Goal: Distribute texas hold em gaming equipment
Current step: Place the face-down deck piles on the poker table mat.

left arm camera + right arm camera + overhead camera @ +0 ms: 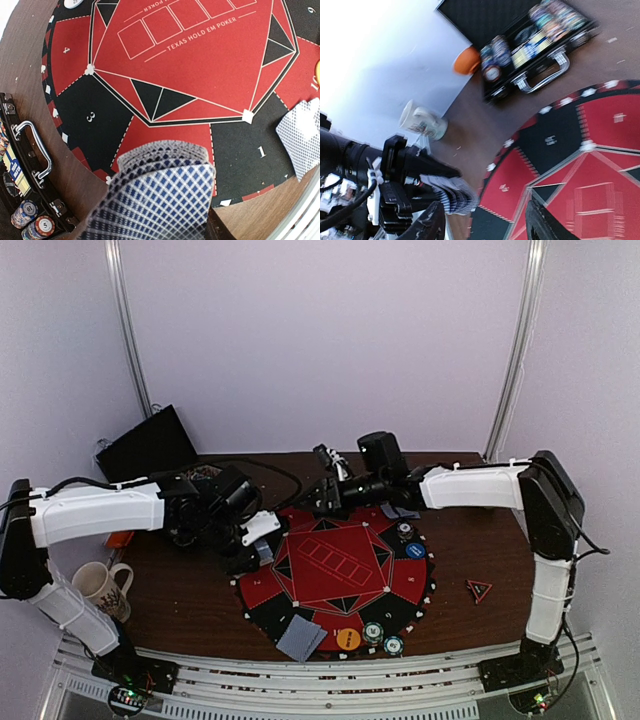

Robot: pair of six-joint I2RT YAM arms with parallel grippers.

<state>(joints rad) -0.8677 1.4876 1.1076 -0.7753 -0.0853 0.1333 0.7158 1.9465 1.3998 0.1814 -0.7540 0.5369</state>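
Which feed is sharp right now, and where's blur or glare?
Left wrist: mat lettering crisp, held cards close and slightly soft. Right wrist: motion-smeared throughout, wall washed out white upper left, chip case blurry. Top external: evenly lit, soft, no glare.

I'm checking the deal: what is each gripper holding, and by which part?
The left gripper pinches a fanned stack of blue-backed cards by one end; the other end sticks out free. The right gripper stands open, empty.
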